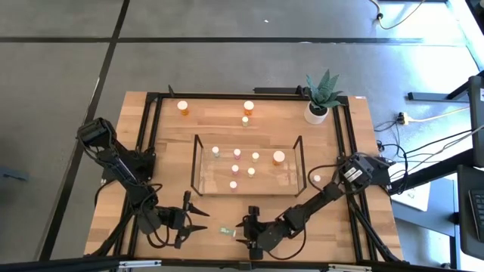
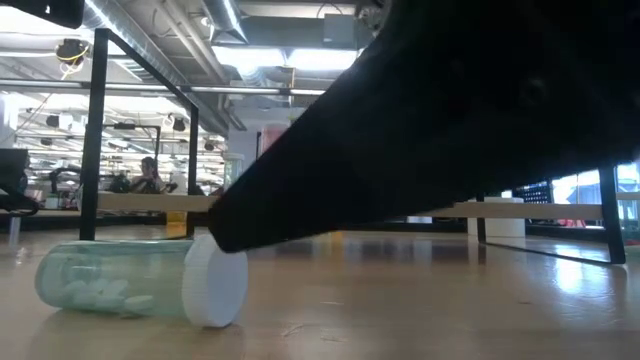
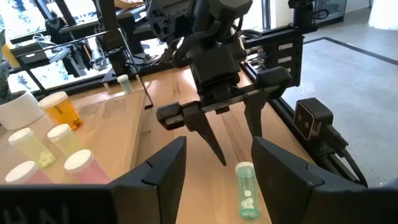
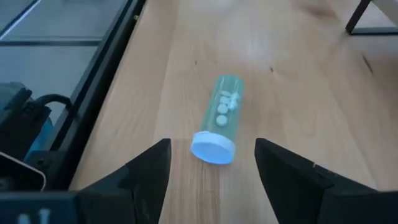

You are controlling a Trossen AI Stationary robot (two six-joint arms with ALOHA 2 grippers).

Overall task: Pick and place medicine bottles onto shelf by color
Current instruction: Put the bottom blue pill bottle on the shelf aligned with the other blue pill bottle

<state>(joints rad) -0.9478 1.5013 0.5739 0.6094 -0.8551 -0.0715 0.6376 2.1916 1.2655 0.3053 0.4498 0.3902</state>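
Progress looks to me about halfway: from above I count seven medicine bottles standing inside the shelf [image 1: 198, 162], a larger orange one [image 1: 279, 157] toward its 3 o'clock end and smaller pale and pinkish ones spread across the middle. Still outside it are three bottles along the far edge of the table [image 1: 355, 121] at 12 o'clock, an orange one [image 1: 183, 107], another orange one [image 1: 249, 106] and a small pale one [image 1: 245, 119] just beside it, plus a white-capped one [image 1: 317, 179] just off the shelf's 3 o'clock end. I can't judge whether the colours in the shelf are grouped correctly. The piece in hand, as I read it, is the greenish bottle [image 1: 225, 230], which lies on its side on the table at 6 o'clock, between my two arms. In the right wrist view that bottle [image 4: 219, 118] lies just ahead of the right tool [image 4: 211, 177], its white cap toward the open fingers; the fingers [image 4: 149, 171] are spread wider than the bottle and nothing is held yet. The left tool [image 1: 198, 216] waits just at 9 o'clock of the bottle, fingers parted and empty, pointing toward it.
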